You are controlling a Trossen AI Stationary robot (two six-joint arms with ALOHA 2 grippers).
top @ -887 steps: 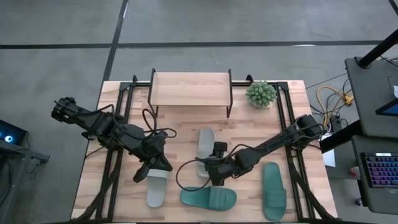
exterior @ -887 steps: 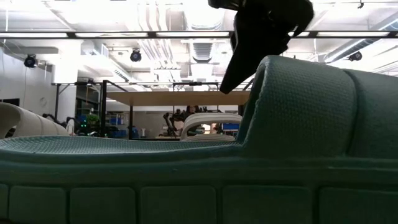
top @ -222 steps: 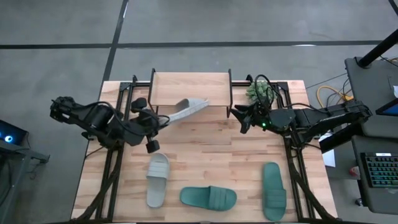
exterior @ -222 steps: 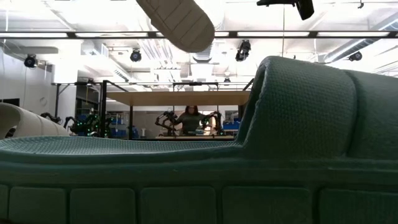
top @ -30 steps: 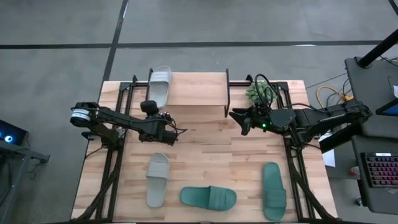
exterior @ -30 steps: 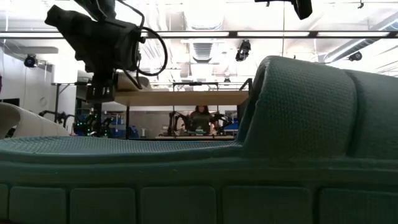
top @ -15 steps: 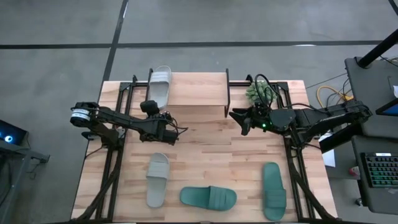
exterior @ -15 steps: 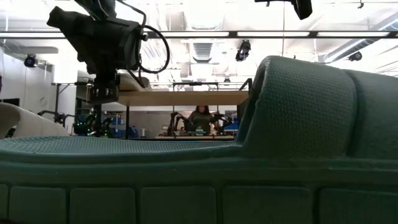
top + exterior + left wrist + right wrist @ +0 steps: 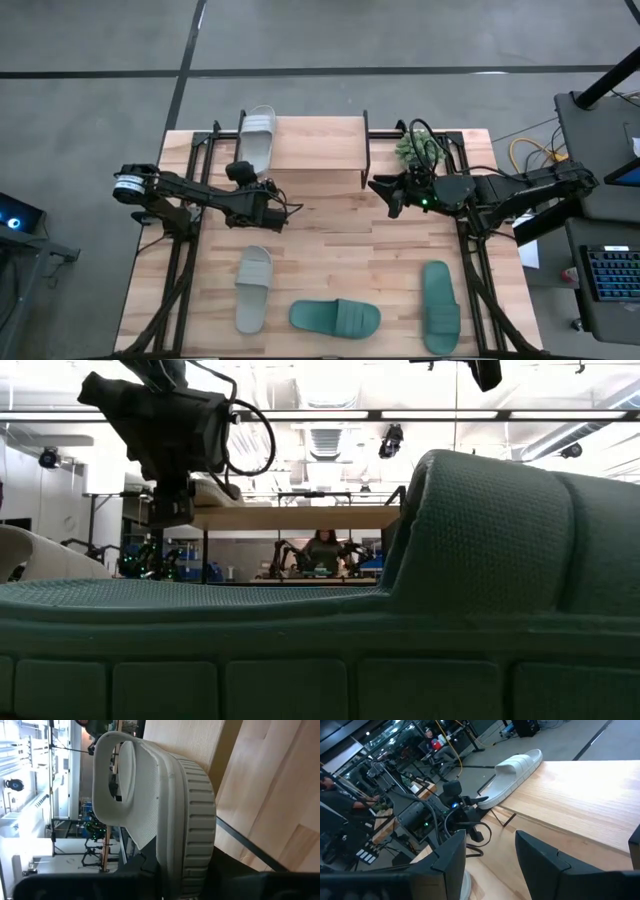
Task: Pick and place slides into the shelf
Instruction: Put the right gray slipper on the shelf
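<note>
**One pale slide on the shelf, left gripper at its heel**

You have a pale slide lying on the left end of the shelf, toe past the far edge, heel at the near edge. In the left wrist view that slide fills the frame, and the left gripper is closed on its heel end, just in front of the shelf's left legs.

The second pale slide lies flat on the bench, near the front left. One teal slide lies crosswise at the front middle; the other lies lengthwise at the front right. The three are well apart.

Your right gripper hangs off the shelf's right end, beside the plant; its fingers stand apart with nothing between them.
</note>
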